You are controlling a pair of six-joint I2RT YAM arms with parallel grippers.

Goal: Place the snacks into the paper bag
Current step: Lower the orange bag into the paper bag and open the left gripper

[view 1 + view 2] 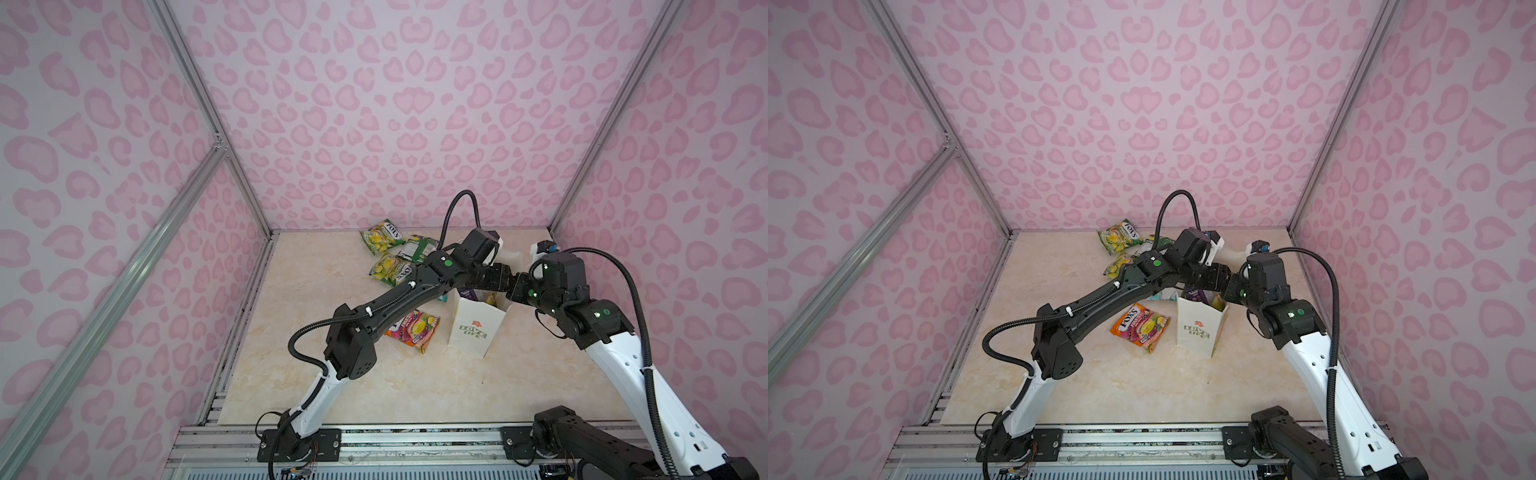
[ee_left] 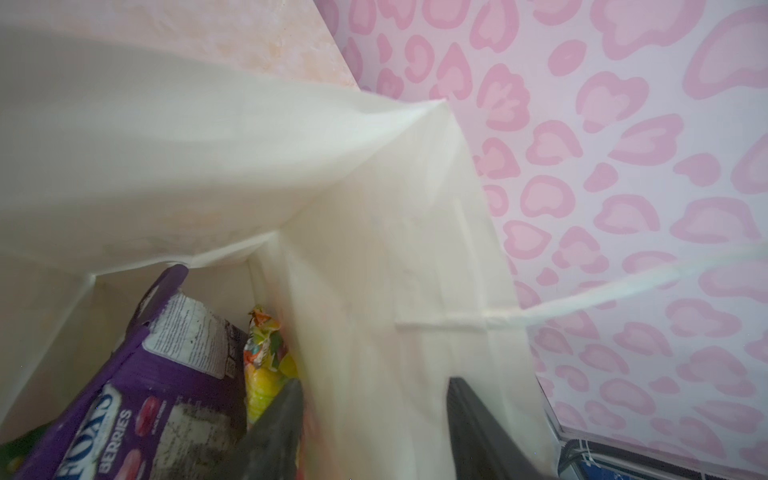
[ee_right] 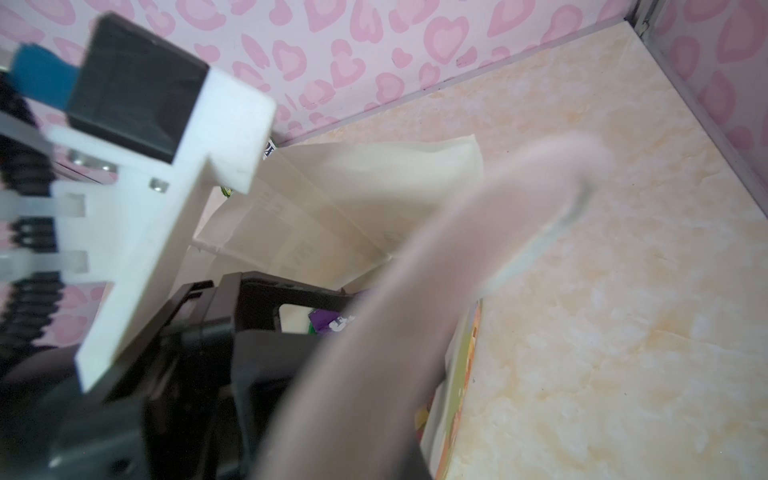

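Left claw [image 2: 374, 384] agape in paper bag [image 1: 473, 332]; right claw [image 1: 513, 296] closed, perhaps on cord [image 2: 602, 299].

Paper bag [image 1: 473, 332] upright on table [image 1: 332, 395], berries packet [image 2: 166, 395] inside, fruit packet [image 1: 415, 330] just left, other packets [image 1: 392, 268] behind.

Both top views look down from high above the mounting rail [image 1: 415, 436] at the table's [image 1: 374, 386] 6 o'clock edge. They face the 12 o'clock wall [image 1: 395, 104] from far off, taking in the whole tabletop and both arms, and they show nearly the same scene, shifted slightly sideways.

The left wrist camera sits very near and looks down into the open paper bag [image 2: 374, 249], onto the purple packet [image 2: 174, 374] inside. The right wrist camera, also close, looks across the bag's mouth toward the 12 o'clock wall, with a pale curved strip blurred in front.

All four views share the bag, just to 3 o'clock of the table's centre.
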